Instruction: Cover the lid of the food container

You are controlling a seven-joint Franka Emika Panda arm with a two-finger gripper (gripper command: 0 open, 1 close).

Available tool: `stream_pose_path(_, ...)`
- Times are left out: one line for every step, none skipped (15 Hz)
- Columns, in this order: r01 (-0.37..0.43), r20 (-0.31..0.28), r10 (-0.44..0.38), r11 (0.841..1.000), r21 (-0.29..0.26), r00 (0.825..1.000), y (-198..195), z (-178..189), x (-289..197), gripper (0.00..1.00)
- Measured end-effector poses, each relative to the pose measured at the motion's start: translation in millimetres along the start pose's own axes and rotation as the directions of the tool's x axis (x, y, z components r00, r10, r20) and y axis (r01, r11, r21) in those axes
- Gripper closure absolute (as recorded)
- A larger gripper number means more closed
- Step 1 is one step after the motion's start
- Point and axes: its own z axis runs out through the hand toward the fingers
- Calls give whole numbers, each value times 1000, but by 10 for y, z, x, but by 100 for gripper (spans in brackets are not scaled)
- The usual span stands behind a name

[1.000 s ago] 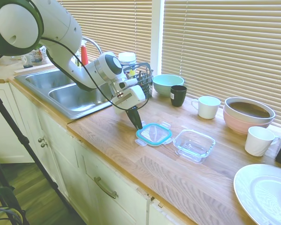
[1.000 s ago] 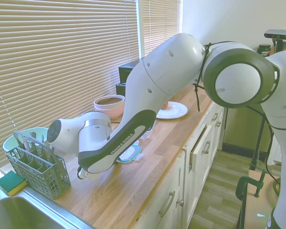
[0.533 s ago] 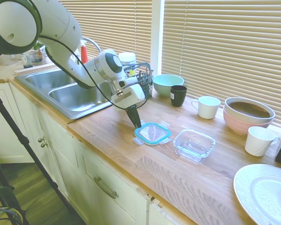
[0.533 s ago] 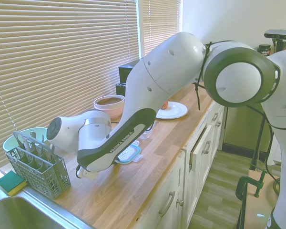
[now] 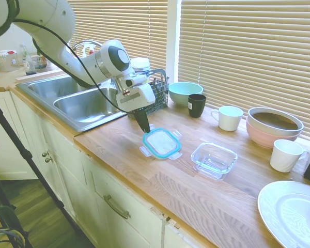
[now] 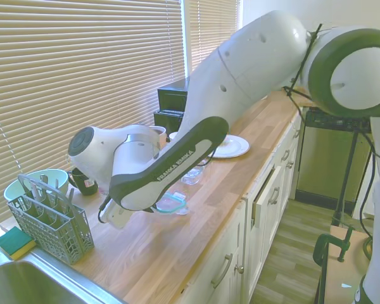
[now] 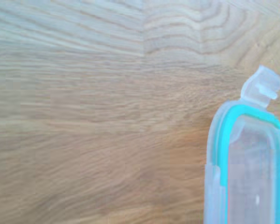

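The gripper (image 5: 143, 127) pinches the lid (image 5: 161, 143) by one edge, tilted up off the wood counter (image 5: 144, 170), prob. to carry it to the glass food container (image 5: 214, 159) nearby.

Teal-rimmed lid (image 5: 161, 143) held tilted, beside empty glass food container (image 5: 214, 159).

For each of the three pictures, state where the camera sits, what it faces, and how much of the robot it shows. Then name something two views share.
First exterior view: off the counter's front edge, facing the blinds; shows the arm and the gripper holding the lid beside the food container.
Second exterior view: from the sink end, along the counter; arm fills it.
Wrist view: close above the wood; no robot visible.
Shared: the lid appears in both.
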Motion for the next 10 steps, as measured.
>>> stream_pose_path(1,8,-2,1000,18,1000,56,-90,2,100)
stream_pose_path(3,12,-3,999,33,1000,118,-167,8,100)
stream_pose_path(4,20,-5,999,48,1000,186,-237,22,100)
stream_pose_path(5,30,-7,998,63,1000,250,-299,47,100)
stream_pose_path(6,38,-9,997,80,999,316,-365,80,100)
stream_pose_path(8,43,-12,996,94,999,380,-424,124,100)
stream_pose_path(6,47,-12,994,107,999,441,-487,174,100)
stream_pose_path(7,50,-13,993,117,999,503,-540,218,100)
stream_pose_path(8,54,-14,992,127,998,554,-587,247,100)
stream_pose_path(7,59,-15,990,138,998,603,-643,274,100)
